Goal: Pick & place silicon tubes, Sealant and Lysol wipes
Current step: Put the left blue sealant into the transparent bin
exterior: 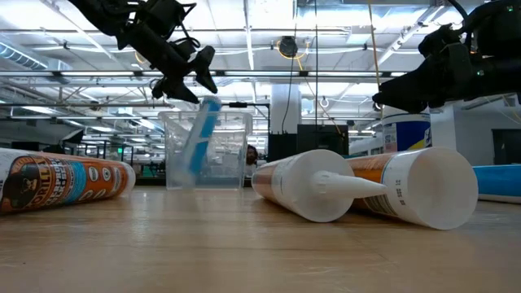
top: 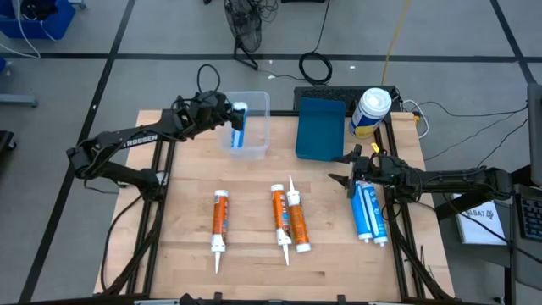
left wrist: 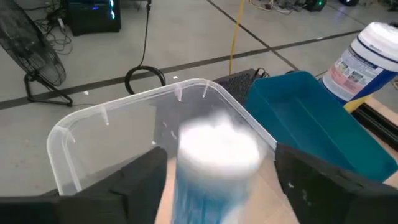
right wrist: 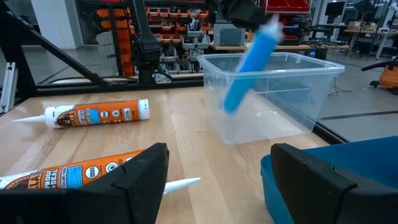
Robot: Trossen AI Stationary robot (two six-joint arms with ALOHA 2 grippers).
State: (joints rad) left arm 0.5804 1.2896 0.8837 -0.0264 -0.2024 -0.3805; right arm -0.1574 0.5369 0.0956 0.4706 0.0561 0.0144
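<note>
A blue sealant tube [top: 239,127] is dropping tilted into the clear plastic bin [top: 256,100], its white upper end [left wrist: 217,149] near the rim. My left gripper [top: 230,112] is open just above that end, one finger on either side of it in the left wrist view [left wrist: 217,186]. My right gripper [top: 349,174] is open and empty above the table's right side, near two blue tubes [top: 368,212] lying on the wood. The Lysol wipes canister [top: 371,110] stands upright at the far right. Three orange-labelled tubes [top: 279,216] lie in the middle.
A dark blue bin [top: 320,127] stands between the clear bin and the Lysol canister. One orange tube [top: 220,219] lies apart to the left, two [top: 295,222] lie side by side. Cables and a fan lie on the floor beyond the far edge.
</note>
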